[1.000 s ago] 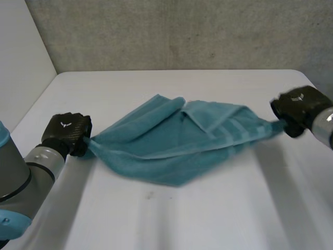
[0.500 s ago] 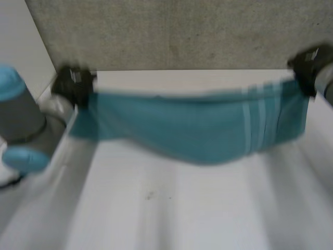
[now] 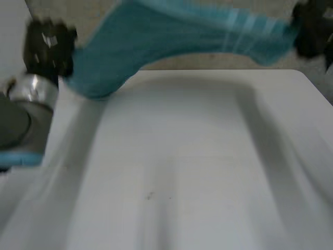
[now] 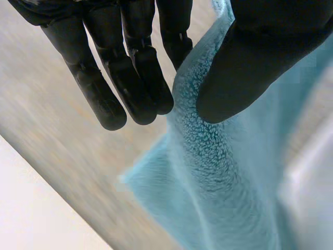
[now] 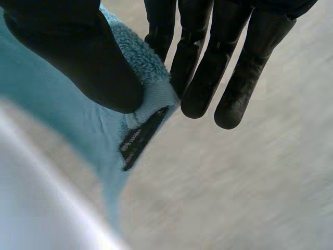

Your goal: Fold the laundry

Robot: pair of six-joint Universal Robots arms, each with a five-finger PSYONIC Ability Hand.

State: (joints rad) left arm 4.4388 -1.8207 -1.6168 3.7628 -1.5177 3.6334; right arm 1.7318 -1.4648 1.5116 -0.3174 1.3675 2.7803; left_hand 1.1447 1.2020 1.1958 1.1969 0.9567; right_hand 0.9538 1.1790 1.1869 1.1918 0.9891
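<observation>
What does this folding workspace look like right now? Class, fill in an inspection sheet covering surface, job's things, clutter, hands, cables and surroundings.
Surface: white table, bare apart from a small dark mark.
Job's things: one teal towel with pale stripes toward the right hand's end, held up in the air between both hands and hanging lowest near the left hand; a black label sits at the right hand's corner.
Clutter: nothing seen.
Hands: left hand pinches one end of the towel between thumb and fingers; right hand pinches the labelled corner the same way.
Cables: nothing seen.
Surroundings: grey wall behind the table.
</observation>
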